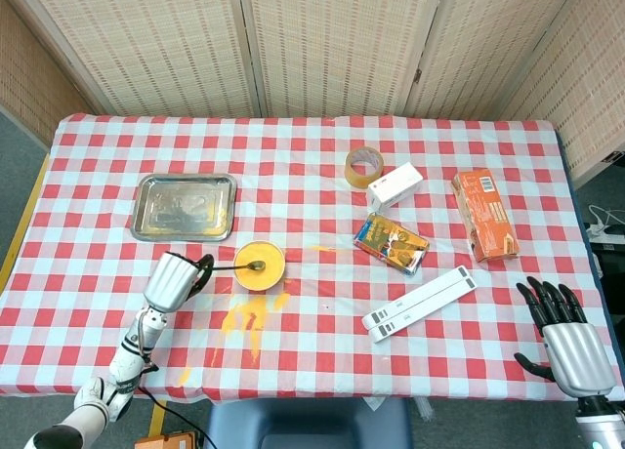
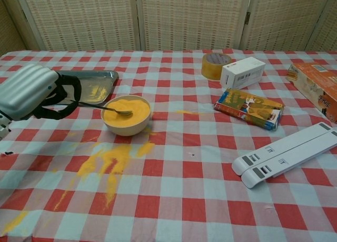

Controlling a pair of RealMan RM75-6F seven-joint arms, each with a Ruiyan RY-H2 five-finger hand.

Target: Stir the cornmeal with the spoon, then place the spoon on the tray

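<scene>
Left hand (image 2: 29, 92) cut off by chest view's left edge; its curled fingers hide the spoon (image 2: 108, 109) handle's end. Right hand (image 1: 571, 346) runs off head view's bottom edge. Orange box (image 2: 318, 87) cropped at chest view's right edge.
</scene>
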